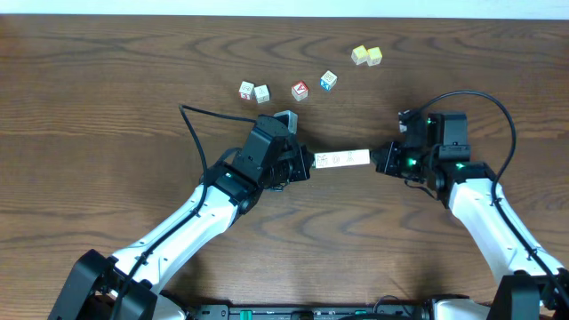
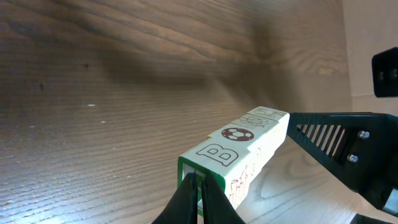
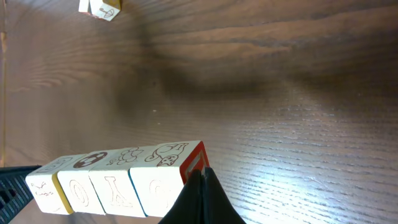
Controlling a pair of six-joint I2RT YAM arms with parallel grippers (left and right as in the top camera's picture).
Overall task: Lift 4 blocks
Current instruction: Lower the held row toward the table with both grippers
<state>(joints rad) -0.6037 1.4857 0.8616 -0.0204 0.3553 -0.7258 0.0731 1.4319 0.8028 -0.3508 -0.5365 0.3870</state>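
Over the dark desk [image 1: 107,107], I see the four blocks [image 1: 342,159] as one row, long axis running tip to tip, squeezed endwise between my closed left fingers [image 2: 180,206] and closed right fingers [image 3: 189,206], both equally near.

The wooden table [image 1: 107,98] is carrying 6 loose cubes: 2 whitish cubes [image 1: 246,90] side by side, 1 red-faced cube [image 1: 300,90], 1 blue-faced cube [image 1: 328,81], and 2 pale yellow cubes [image 1: 359,54] touching.
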